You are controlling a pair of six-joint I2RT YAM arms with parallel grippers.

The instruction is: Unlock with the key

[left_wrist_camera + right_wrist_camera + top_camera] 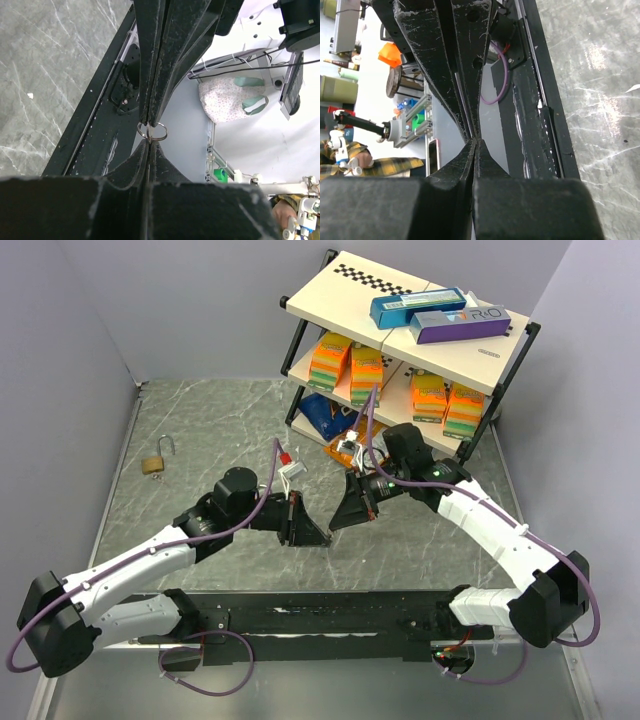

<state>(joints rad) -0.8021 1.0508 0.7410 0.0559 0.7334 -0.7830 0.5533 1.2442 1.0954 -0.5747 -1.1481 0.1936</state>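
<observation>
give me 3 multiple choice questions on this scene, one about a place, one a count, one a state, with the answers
1. Where does the brass padlock lie?
A. on the top shelf
B. on the table, out to the left
C. inside a box

2. How many boxes lie on the top shelf?
A. two
B. four
C. none

3. How is the left gripper?
A. wide open
B. shut on a small metal ring
C. shut on a box

Answers:
1 B: in the top view the padlock sits on the grey surface, left of both arms.
2 A: only a blue box and a purple box lie up there.
3 B: the left wrist view shows the ring pinched between the closed fingers.
</observation>
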